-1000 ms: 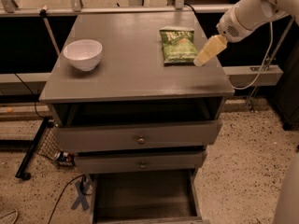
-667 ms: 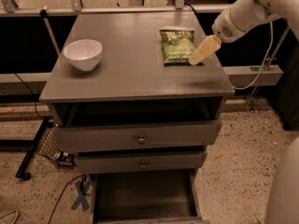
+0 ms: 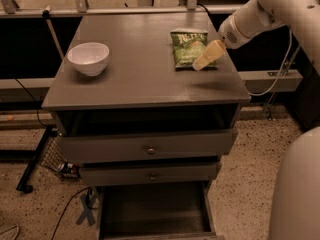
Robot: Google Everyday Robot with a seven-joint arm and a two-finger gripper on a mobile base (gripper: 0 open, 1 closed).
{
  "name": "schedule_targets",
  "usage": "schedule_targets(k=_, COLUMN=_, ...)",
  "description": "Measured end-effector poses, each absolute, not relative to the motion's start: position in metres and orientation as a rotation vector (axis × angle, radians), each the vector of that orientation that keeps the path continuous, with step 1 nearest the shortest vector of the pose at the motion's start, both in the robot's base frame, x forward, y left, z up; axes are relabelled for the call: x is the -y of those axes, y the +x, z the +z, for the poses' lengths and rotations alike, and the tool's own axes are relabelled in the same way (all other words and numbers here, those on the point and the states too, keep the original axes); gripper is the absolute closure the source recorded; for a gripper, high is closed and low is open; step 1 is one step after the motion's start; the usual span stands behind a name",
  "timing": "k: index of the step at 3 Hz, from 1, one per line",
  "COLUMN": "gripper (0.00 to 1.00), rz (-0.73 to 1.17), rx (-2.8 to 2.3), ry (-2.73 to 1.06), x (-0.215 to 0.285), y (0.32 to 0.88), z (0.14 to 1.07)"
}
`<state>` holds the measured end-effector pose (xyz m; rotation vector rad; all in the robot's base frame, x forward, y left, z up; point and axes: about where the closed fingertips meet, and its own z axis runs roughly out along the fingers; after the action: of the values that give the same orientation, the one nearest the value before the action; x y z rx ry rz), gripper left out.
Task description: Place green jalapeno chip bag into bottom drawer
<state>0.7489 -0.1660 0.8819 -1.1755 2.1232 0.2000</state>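
Gripper (image 3: 197, 65) at right corner of green jalapeno chip bag (image 3: 187, 48) on cabinet top (image 3: 135, 81) (spread or pinched, unclear), bottom drawer (image 3: 150, 213) pulled out.

Looks down from high in front of the grey cabinet (image 3: 145, 79), facing its drawer fronts, near enough for top and drawers to fill the frame, with the bottom drawer (image 3: 152, 211) cut off at 6 o'clock. Takes in the gripper (image 3: 206, 56) at 1 o'clock, at the right edge of the green jalapeno chip bag (image 3: 187, 46), the arm (image 3: 270, 9) entering from 2 o'clock.
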Motion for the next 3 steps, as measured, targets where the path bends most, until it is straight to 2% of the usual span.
schedule_targets(k=3, gripper=0.0, rz=0.259, rx=-2.157, ry=-1.154, x=0.151, y=0.769, z=0.854)
